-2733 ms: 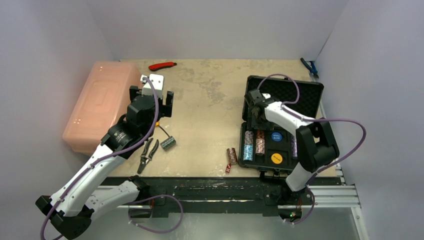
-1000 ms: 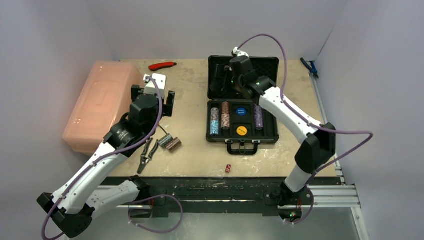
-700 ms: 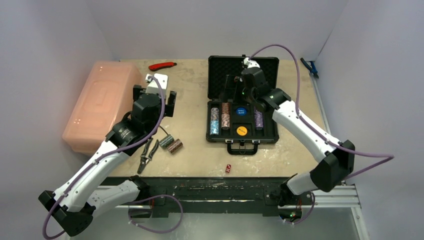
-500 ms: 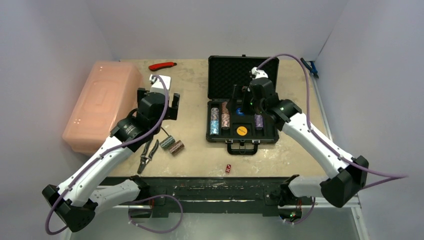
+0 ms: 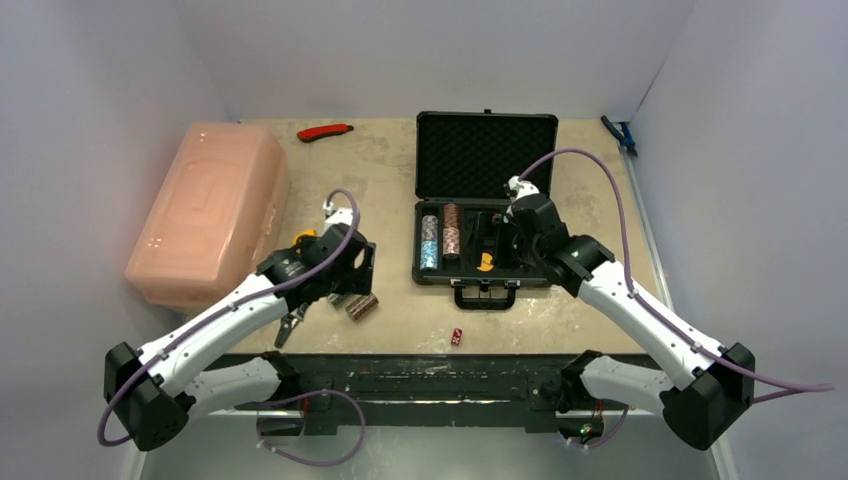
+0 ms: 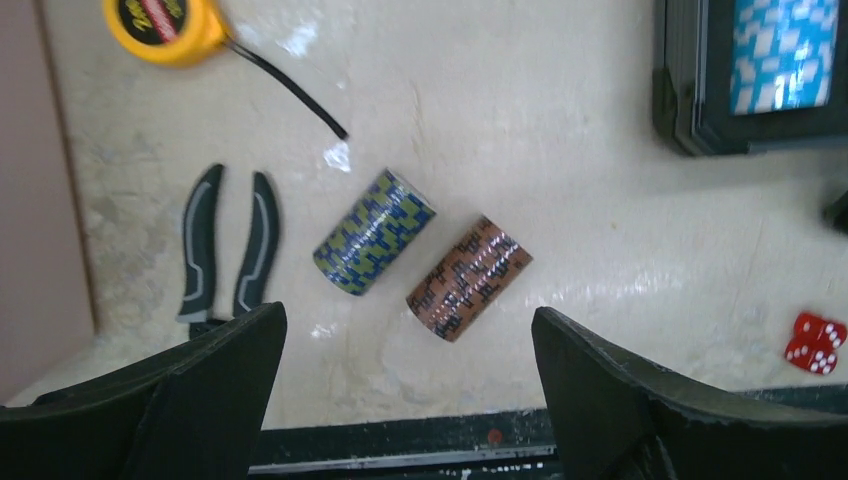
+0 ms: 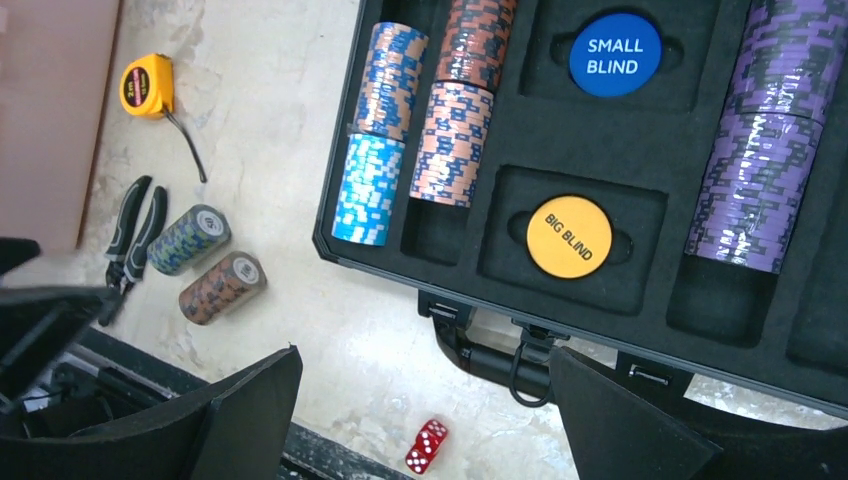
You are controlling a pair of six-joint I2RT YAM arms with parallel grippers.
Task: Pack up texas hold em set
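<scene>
The black briefcase (image 5: 487, 150) lies open mid-table, lid back, handle (image 7: 515, 362) toward me. Its foam (image 7: 640, 265) holds blue and orange chip stacks (image 7: 375, 180), purple stacks (image 7: 765, 170), a blue disc (image 7: 614, 53) and a yellow disc (image 7: 569, 237). Two loose chip stacks lie on the table: a green-blue one (image 6: 373, 245) and a brown one (image 6: 468, 277). Red dice (image 7: 426, 446) lie near the front edge and show in the left wrist view (image 6: 815, 343) too. My left gripper (image 6: 405, 400) is open above the loose stacks. My right gripper (image 7: 425, 425) is open above the case's front edge.
A large pink plastic box (image 5: 205, 210) stands at the left. Pliers (image 6: 225, 245) and a yellow tape measure (image 6: 165, 25) lie beside the loose stacks. A red utility knife (image 5: 325, 131) lies at the back and a blue tool (image 5: 618, 134) at the back right.
The case has been moved to mid-table and set square. My right gripper drew back from the lid to the case's front. My left gripper came down over the loose chip stacks.
</scene>
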